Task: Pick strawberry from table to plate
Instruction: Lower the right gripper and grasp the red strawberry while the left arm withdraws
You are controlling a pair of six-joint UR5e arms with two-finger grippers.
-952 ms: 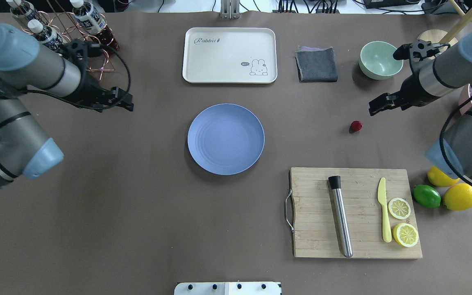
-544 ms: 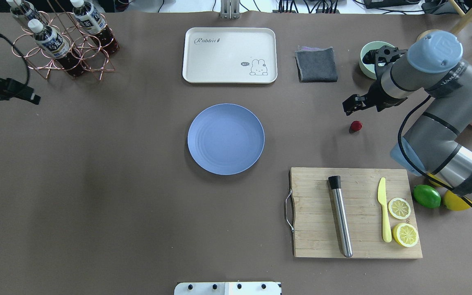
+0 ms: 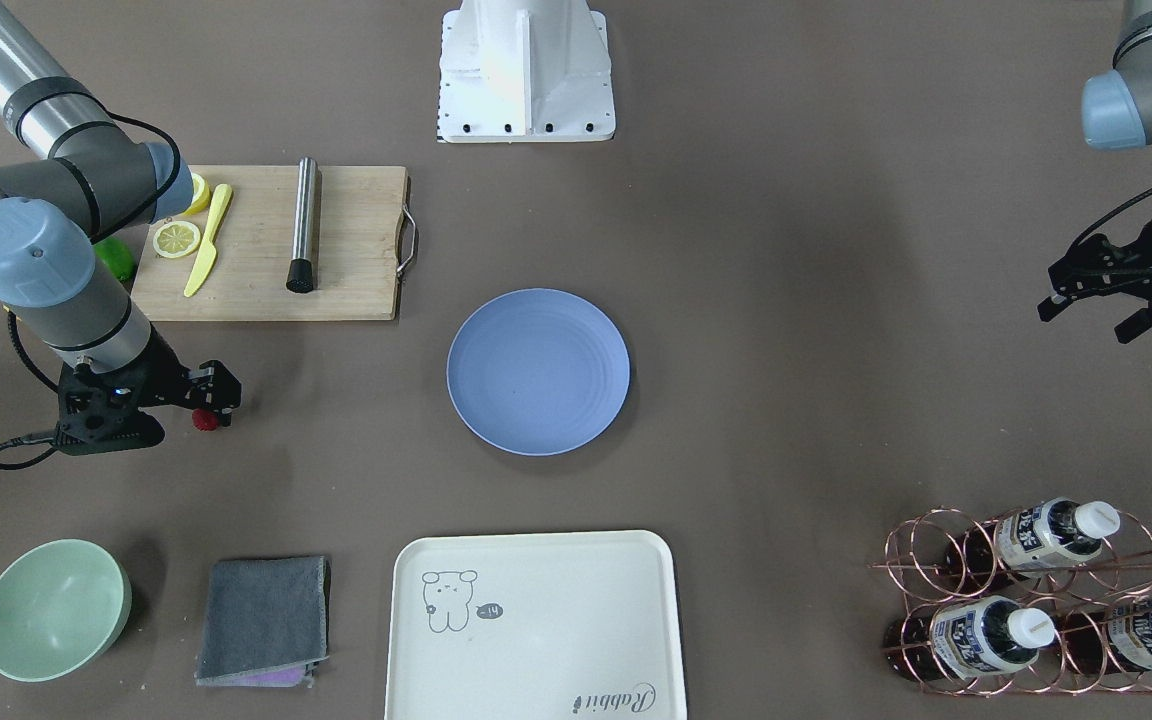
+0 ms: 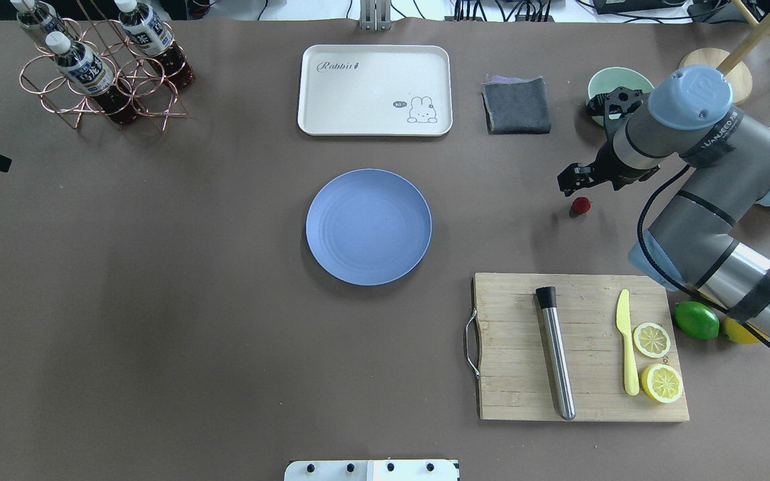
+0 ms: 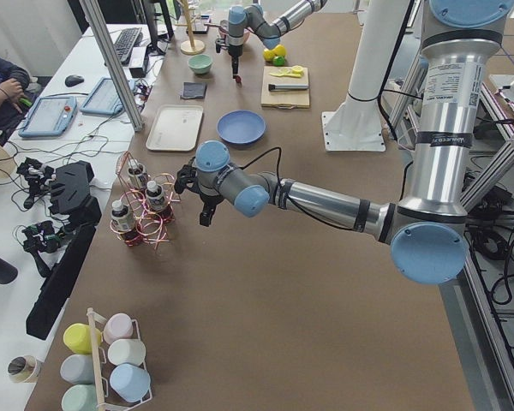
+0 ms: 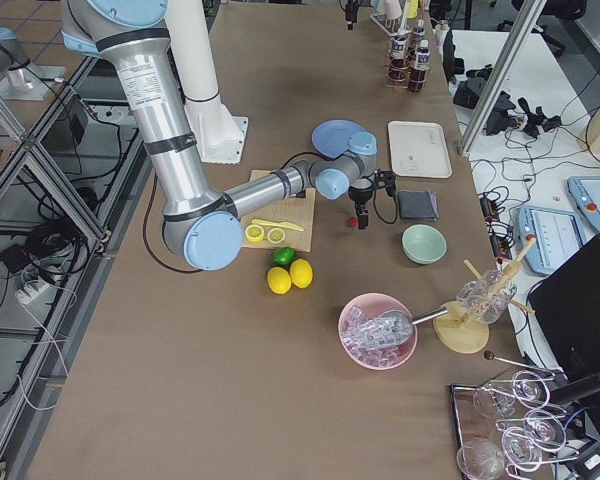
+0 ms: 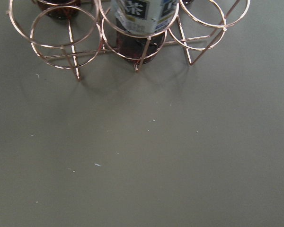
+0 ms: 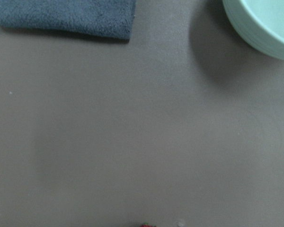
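The strawberry (image 4: 581, 205) is a small dark-red berry lying on the brown table (image 4: 158, 300), right of the blue plate (image 4: 368, 227). My right gripper (image 4: 569, 181) hovers open just beyond the berry, on its far side, with nothing between its fingers. From across the table the strawberry (image 3: 203, 420) peeks out beside the right gripper (image 3: 228, 395). Only the top of the strawberry (image 8: 146, 225) shows at the bottom edge of the right wrist view. My left gripper (image 3: 1086, 312) hangs open and empty at the table's left side, near the bottle rack (image 3: 1026, 600). The plate (image 3: 538, 370) holds nothing.
A wooden cutting board (image 4: 582, 347) with a steel muddler, a yellow knife and lemon slices lies near the right front. A lime (image 4: 696, 320) sits beside it. A green bowl (image 4: 609, 83), a grey cloth (image 4: 516, 105) and a cream tray (image 4: 375, 90) line the far side.
The right arm swung in and brought its gripper close to the strawberry's far side. The left arm pulled back to the left edge, uncovering the bottle rack.
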